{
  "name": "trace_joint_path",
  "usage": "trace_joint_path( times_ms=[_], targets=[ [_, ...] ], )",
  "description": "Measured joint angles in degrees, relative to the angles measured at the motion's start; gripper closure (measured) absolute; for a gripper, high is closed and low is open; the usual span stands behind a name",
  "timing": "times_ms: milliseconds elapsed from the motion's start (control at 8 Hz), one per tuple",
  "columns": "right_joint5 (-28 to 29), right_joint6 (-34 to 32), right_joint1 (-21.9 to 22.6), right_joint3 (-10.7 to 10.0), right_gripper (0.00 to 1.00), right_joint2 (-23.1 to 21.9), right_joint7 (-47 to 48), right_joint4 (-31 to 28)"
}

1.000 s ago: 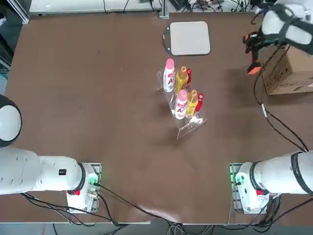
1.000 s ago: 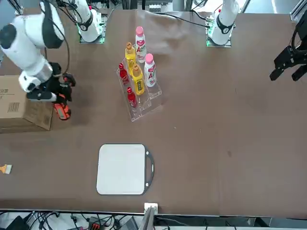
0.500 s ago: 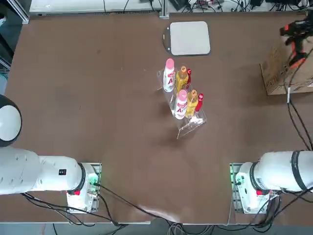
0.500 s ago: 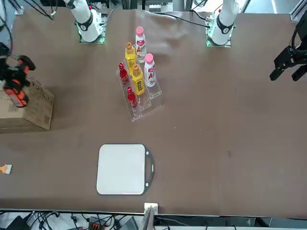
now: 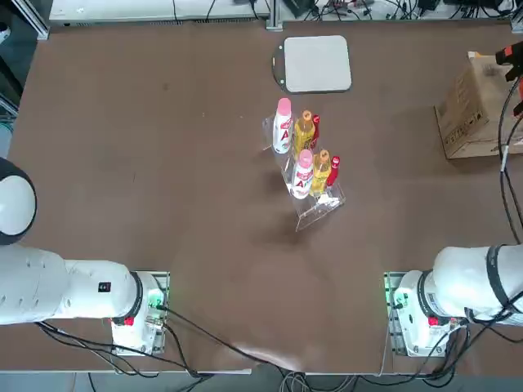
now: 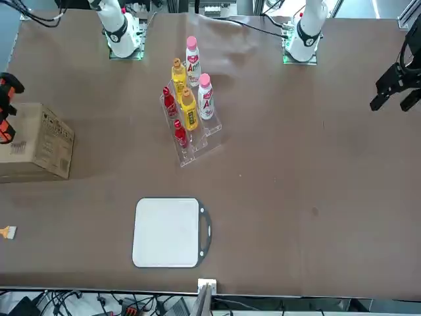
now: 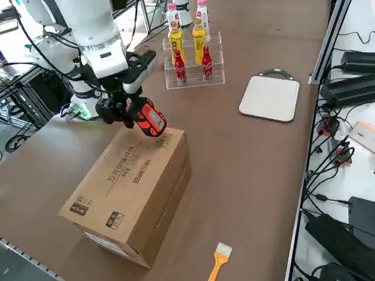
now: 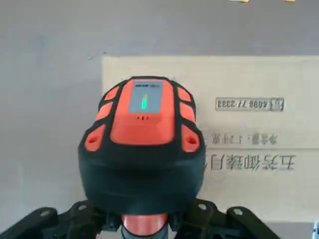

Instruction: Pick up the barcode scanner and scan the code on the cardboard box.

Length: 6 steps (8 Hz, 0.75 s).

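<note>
Farther over the cardboard box (image 7: 126, 187) than a second ago, the claw (image 8: 144, 226) has carried the barcode scanner (image 8: 142, 139), closed around its handle. Hard plastic should feel light yet top-heavy, so the handle suits gripping; the brown tabletop (image 5: 204, 204) looks smooth, with cables around the room's edge.

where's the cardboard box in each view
Top: brown cardboard box, upper right
Front: left edge, above middle
Right side: lower left, flaps-side print visible
Right wrist: behind the black-and-orange barcode scanner
Landmark in top, front, right side: white rectangular board; not in right wrist
</note>
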Motion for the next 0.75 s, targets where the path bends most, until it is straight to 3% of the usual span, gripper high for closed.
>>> trace_joint_path(
  times_ms=[375,750],
  targets=[
    [0.6,0.0,0.2,0.7,0.58,4.8,0.0,4.4],
    [3.4,-1.0,0.3,1.0,0.58,5.5,0.0,4.7]
  ],
)
